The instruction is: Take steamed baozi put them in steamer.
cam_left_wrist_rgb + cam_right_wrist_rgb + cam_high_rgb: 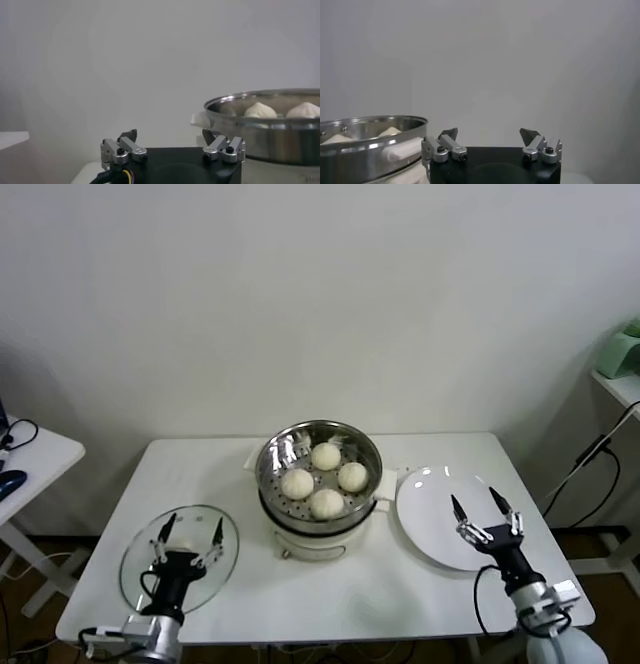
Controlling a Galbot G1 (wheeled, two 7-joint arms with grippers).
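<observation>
Baozi: you see all four inside steamer. Left gripper spread, empty, over glass lid; right gripper spread, empty, over plate.

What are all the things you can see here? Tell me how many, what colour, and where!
steamed baozi: four, cream-white, inside the steamer.
steamer: one, shiny steel basket on a white base, middle of the table.
glass lid: one, clear, lying flat on the table's left front part, under the left gripper.
plate: one, white, nothing on it, right of the steamer.
table: one, white, holding all of these.
side table: one, white, far left, with a dark cable on it.
green thing: one, on a shelf at far right; cannot tell what it is.
left gripper: one, black and silver, jaws open, over the lid.
right gripper: one, black and silver, jaws open, over the plate.
</observation>
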